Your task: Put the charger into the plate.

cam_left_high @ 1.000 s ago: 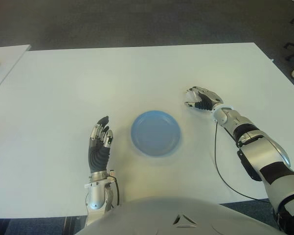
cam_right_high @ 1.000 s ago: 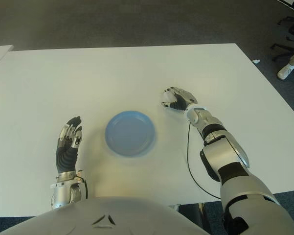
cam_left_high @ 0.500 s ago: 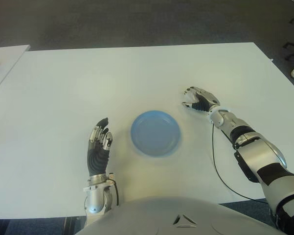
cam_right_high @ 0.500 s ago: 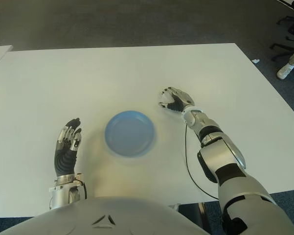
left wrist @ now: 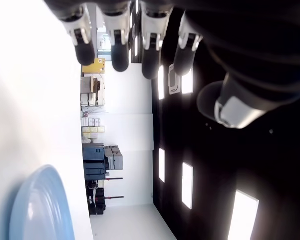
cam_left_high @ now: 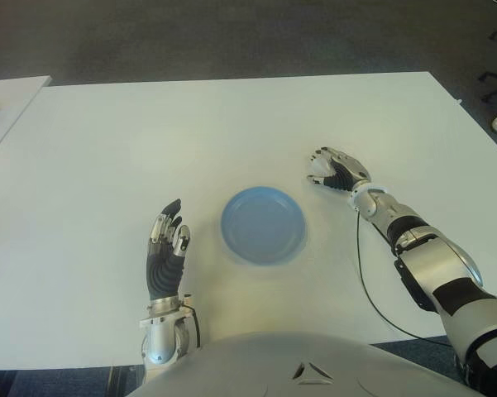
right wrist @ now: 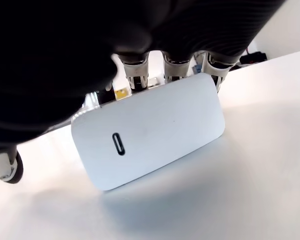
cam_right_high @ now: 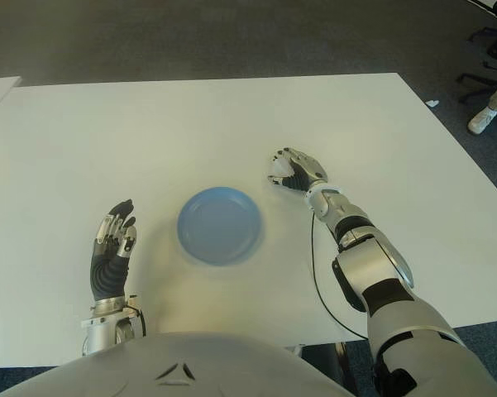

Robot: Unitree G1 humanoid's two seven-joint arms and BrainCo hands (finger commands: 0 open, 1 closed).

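A white desk over dark carpet carries a blue plate; right hand open by the white charger, left hand spread wide.

I see a smooth, matt white plastic charger by my right hand's black rubbery fingers with shiny metal joints, a smooth, faintly glossy blue plastic plate, and a matt white table that looks smooth.
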